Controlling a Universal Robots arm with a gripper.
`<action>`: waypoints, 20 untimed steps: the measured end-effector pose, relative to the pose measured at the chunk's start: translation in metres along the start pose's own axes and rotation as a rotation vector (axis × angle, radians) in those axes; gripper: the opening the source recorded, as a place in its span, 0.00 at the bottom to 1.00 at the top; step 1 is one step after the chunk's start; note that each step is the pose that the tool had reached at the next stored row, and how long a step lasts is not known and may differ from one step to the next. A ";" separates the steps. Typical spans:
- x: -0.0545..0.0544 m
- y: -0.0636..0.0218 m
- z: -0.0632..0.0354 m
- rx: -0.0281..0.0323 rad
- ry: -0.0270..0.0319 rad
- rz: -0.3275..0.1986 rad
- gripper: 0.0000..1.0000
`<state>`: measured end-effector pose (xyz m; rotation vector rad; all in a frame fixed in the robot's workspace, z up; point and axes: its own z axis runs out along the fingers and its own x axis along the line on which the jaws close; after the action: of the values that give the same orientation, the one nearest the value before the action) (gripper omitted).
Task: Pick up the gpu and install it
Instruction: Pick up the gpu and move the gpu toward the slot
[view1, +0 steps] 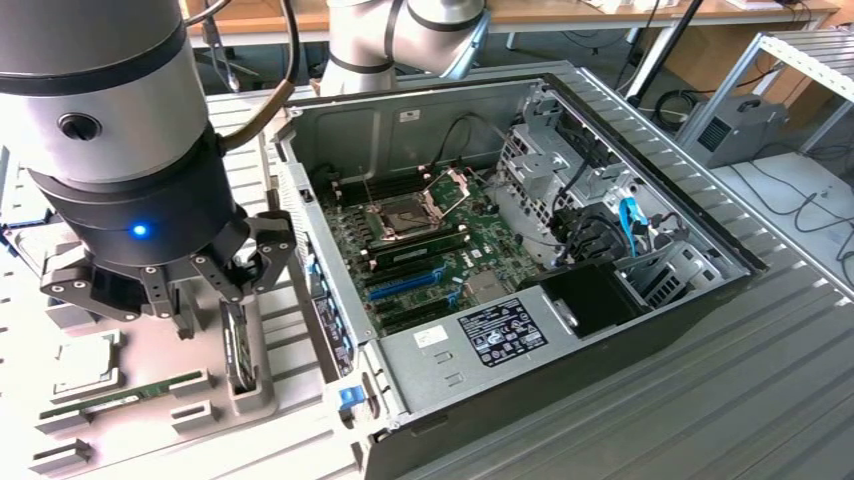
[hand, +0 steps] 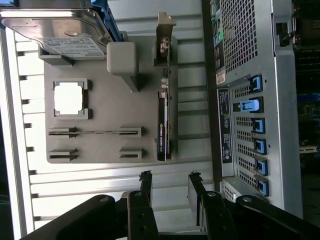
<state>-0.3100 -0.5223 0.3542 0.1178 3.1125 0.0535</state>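
pincer (hand: 170, 176) | part open, holding nothing | just above gpu (hand: 162, 120) standing edgewise in grey holder (hand: 100, 145)

The graphics card (hand: 162, 120) is black, with a small greenish mark on its edge and a pale metal bracket at one end. The tray (hand: 100, 145) that carries it is plain light grey. At one corner of the tray, the hard drive (hand: 60, 32) is silver with a white label printed in dark letters. The chip (hand: 70, 97) is a pale, shining square. The memory stick (view1: 127, 392) is green.

The gripper (hand: 169, 176) is black. The arm (view1: 107, 120) is black and silver, with a small blue light (view1: 138, 230).

The computer case (hand: 287, 100) is grey metal with a pattern of small holes and bright blue clips (hand: 260, 125). Inside it, the board (view1: 441, 250) is green with blue slots (view1: 400, 287). The bench (view1: 694, 400) is grey with long ribs.
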 end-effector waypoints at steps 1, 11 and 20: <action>0.000 0.0000 0.0003 0.0000 0.0000 0.000 0.42; 0.000 -0.0002 0.0045 0.0000 0.0000 0.000 0.42; 0.000 -0.0003 0.0076 0.0000 0.0000 0.000 0.42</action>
<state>-0.3101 -0.5223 0.3465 0.1178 3.1125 0.0535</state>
